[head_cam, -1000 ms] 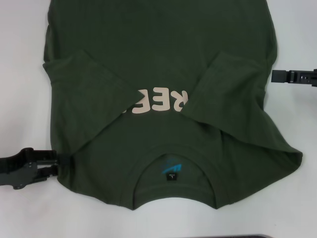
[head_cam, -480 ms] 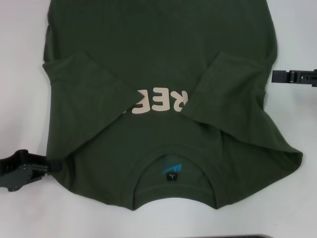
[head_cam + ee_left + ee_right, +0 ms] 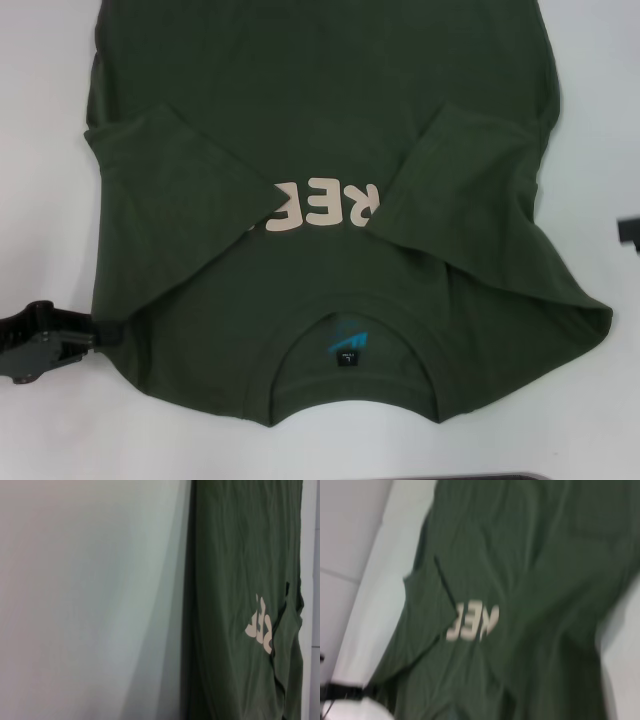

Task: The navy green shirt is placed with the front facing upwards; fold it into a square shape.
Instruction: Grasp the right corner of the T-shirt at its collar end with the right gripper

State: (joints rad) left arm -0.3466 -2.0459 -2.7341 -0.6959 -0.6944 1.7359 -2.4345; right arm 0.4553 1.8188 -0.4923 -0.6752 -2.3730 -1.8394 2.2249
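The left gripper (image 3: pixel 100 335) sits at about 8 o'clock in the head view, its dark fingertips at the shirt's left edge near the shoulder; they are closed, pinching the cloth. The right gripper (image 3: pixel 630 232) shows only as a dark sliver at 3 o'clock, its finger state unreadable.

The navy green shirt (image 3: pixel 320 100) lies flat on the white table (image 3: pixel 40 120), filling the centre, collar toward 6 o'clock with a blue neck label (image 3: pixel 347 345) inside it. Both short sleeves are folded inward over the chest, leaving only "REE" of the cream lettering (image 3: pixel 325 207) visible between them.

Compared with 0.5 s ago, the right gripper has pulled away toward the frame's edge and dropped lower; the left gripper has closed and the cloth there has shifted slightly outward.
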